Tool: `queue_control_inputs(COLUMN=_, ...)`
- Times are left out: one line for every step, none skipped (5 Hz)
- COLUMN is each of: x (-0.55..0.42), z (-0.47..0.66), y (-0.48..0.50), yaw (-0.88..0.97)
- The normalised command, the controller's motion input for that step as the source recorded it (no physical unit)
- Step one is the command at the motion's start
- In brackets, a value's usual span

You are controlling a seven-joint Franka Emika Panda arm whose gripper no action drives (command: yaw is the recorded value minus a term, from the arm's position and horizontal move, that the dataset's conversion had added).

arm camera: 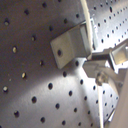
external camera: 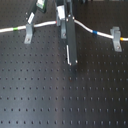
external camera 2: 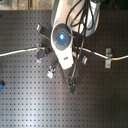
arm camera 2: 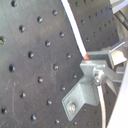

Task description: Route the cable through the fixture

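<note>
The white cable (external camera: 45, 23) runs across the black perforated board in the first exterior view. Its green band (external camera: 20, 29) sits by the left fixture (external camera: 29, 33) and its blue band (external camera: 95, 33) lies before the right fixture (external camera: 116, 38), its yellow band just past it. The cable rises in the middle to my gripper (external camera: 62, 22). In the second wrist view the gripper (arm camera 2: 97, 72) is shut on the cable (arm camera 2: 77, 30), right beside a grey metal bracket fixture (arm camera 2: 80, 97). The first wrist view shows the same bracket (arm camera: 70, 45) and the cable (arm camera: 90, 22). In the second exterior view the hand (external camera 2: 61, 37) hides the fingers.
A long dark part on the arm (external camera: 71, 47) hangs down toward the board in front of the gripper. In the second exterior view the outer fixtures stand at the left (external camera 2: 39, 52) and right (external camera 2: 107, 57), and a small blue object (external camera 2: 1, 84) lies at the left edge.
</note>
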Motion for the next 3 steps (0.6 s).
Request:
queue_control_inputs(x=-0.071, z=0.50, y=0.000, yaw=-0.01)
queue_control_inputs(x=-0.034, z=0.52, y=0.050, yaw=-0.18)
queue_control_inputs(x=-0.044, z=0.00, y=-0.016, yaw=-0.02)
